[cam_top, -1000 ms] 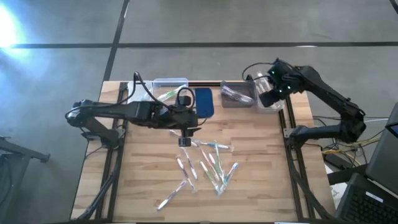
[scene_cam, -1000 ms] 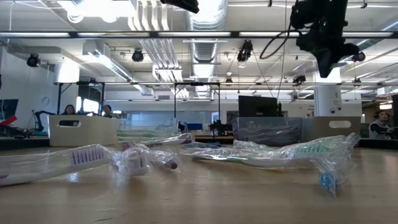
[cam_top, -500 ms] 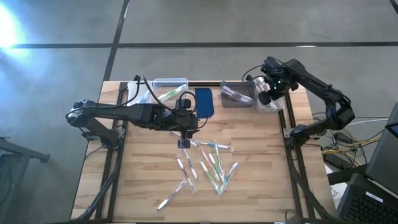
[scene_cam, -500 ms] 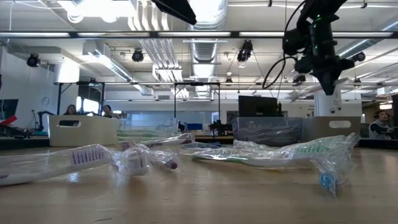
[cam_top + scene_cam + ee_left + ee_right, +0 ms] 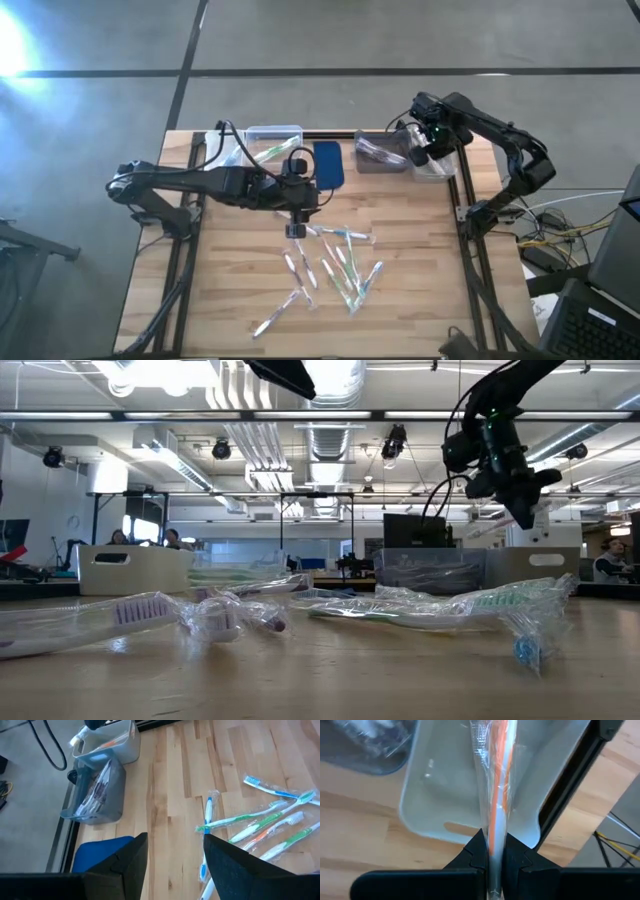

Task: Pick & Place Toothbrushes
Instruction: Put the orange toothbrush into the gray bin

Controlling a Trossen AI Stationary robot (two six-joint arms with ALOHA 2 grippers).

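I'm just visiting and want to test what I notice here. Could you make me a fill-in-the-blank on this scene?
1. The right end effector is shut on a wrapped toothbrush with an ____ stripe.
2. It holds it above a pale ____.
3. The left end effector is ____, above the loose toothbrushes.

Missing words: orange; bin; open

Wooden table [image 5: 420, 270] with scattered toothbrushes [image 5: 335, 265], bins [image 5: 380, 152], blue pad [image 5: 327, 165].

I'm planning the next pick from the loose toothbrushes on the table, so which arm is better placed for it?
Left. The left gripper hangs open at the pile of toothbrushes, while the right gripper is shut on an orange-handled toothbrush over the clear bin.
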